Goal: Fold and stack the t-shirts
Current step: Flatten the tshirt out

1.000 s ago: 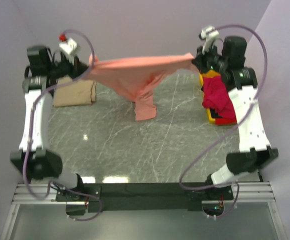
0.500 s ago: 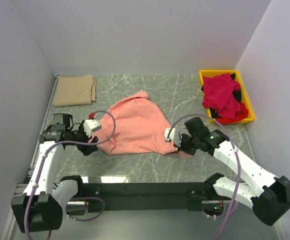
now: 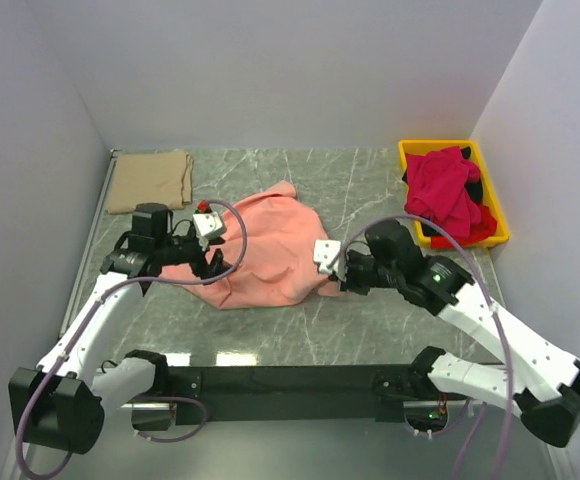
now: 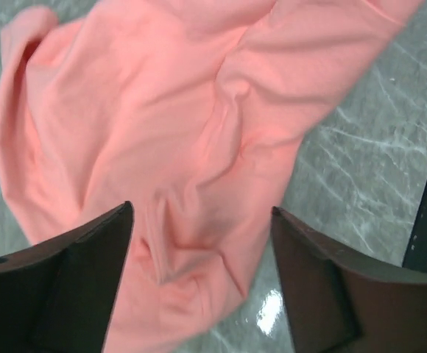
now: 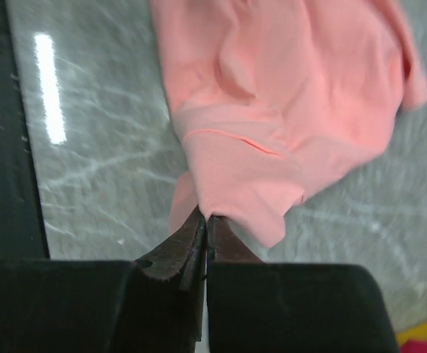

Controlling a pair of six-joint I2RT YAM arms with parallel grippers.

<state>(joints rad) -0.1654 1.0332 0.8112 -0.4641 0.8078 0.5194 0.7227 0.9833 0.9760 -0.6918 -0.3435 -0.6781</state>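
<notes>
The salmon-pink t-shirt (image 3: 270, 245) lies crumpled on the middle of the marble table. My left gripper (image 3: 206, 262) hovers open over the shirt's left part; in the left wrist view pink cloth (image 4: 162, 110) lies loose under the gap between the spread fingers (image 4: 73, 272). My right gripper (image 3: 336, 280) is shut on the shirt's right edge, and the right wrist view shows a fold of pink cloth (image 5: 287, 95) pinched at the tips (image 5: 205, 215). A tan t-shirt (image 3: 150, 180) lies folded at the back left. Crimson-red t-shirts (image 3: 442, 192) are heaped at the back right.
The red shirts fill a yellow bin (image 3: 497, 218) against the right wall. White walls close the table on the left, back and right. The black base rail (image 3: 290, 380) runs along the near edge.
A second ago both grippers held the pink shirt stretched in the air at the back. It now lies on the table; the left gripper has let go and opened, the right still grips.
</notes>
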